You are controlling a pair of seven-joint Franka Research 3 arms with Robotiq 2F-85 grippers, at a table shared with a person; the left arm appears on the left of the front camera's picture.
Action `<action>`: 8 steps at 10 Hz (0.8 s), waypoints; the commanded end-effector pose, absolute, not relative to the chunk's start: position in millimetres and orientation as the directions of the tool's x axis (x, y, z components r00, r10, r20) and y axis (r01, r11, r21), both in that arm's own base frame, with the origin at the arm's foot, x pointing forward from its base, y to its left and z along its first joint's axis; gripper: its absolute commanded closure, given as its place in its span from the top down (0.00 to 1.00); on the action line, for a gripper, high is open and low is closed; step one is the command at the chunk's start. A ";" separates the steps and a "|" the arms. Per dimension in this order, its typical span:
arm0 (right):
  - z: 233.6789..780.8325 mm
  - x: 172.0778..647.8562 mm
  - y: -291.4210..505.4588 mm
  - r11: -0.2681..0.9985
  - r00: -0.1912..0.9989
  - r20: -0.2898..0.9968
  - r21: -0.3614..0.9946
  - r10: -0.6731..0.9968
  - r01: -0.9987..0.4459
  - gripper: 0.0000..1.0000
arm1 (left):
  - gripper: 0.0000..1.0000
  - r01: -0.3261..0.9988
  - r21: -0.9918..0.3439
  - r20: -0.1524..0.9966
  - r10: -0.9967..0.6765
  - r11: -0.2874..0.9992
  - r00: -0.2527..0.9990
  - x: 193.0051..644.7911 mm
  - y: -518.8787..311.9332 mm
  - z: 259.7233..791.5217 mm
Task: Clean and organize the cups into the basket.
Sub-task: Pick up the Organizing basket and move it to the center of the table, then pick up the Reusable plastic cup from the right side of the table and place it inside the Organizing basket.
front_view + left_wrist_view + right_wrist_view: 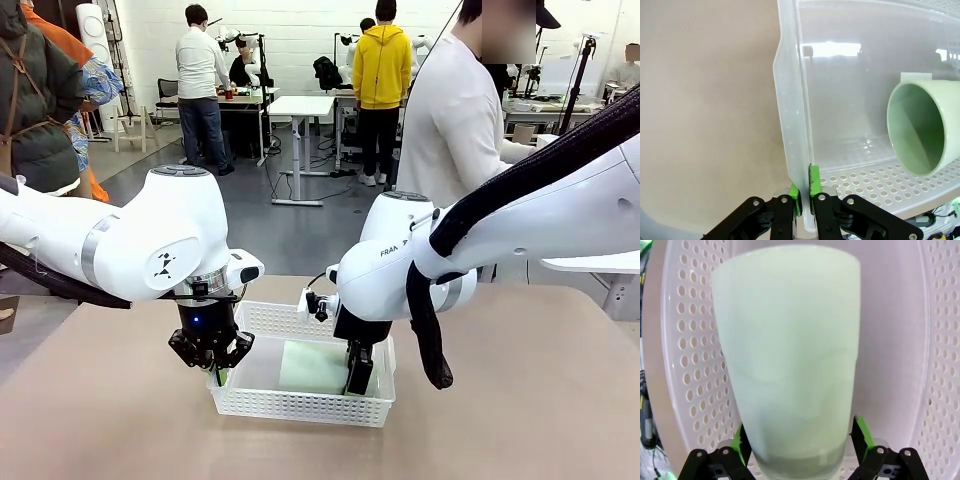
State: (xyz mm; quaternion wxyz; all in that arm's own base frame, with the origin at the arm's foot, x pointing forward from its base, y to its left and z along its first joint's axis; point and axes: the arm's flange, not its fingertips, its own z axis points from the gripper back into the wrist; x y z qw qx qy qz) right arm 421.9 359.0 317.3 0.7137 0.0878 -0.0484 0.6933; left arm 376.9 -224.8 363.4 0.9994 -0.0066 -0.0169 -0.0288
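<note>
The pale mint green cup [312, 366] lies on its side inside the white perforated basket [300, 402] at the table's middle. My right gripper [357, 384] reaches down into the basket. In the right wrist view it [801, 438] stands open, and its green pads [863, 435] flank the cup's [790, 350] narrow base with a slight gap. My left gripper [805, 194] is shut on the basket's left wall [790, 125], pinching the thin rim between its pads. The cup's open mouth [920, 131] faces that side. From the front, my left gripper [212, 358] sits at the basket's left end.
A person in a white top stands behind the table's far edge, just past my right arm. Bare tan tabletop [110, 410] lies left, right and in front of the basket. Other people and work tables are far off in the room.
</note>
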 end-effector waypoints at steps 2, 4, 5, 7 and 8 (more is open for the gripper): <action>323.4 418.1 359.0 0.035 0.043 0.195 0.041 0.980 -0.999 1.00 | 0.05 0.060 -0.019 0.035 -0.059 0.998 0.998 376.9 -224.4 364.8; 326.2 417.1 357.3 0.036 0.043 0.207 0.038 0.977 -0.999 1.00 | 0.05 0.060 -0.019 0.035 -0.059 0.998 0.998 376.9 -224.4 364.8; 333.2 415.0 354.4 0.035 0.041 0.220 0.029 0.975 -0.999 1.00 | 0.05 0.060 -0.019 0.035 -0.059 0.998 0.998 376.9 -224.4 364.8; 389.5 400.4 320.7 0.033 0.016 0.393 -0.037 0.919 -0.999 1.00 | 0.05 0.060 -0.019 0.035 -0.059 0.998 0.998 376.9 -224.4 364.8; 426.7 391.5 288.4 0.053 0.003 0.487 -0.089 0.873 -0.995 1.00 | 0.05 0.060 -0.019 0.035 -0.059 0.998 0.998 376.9 -224.4 364.8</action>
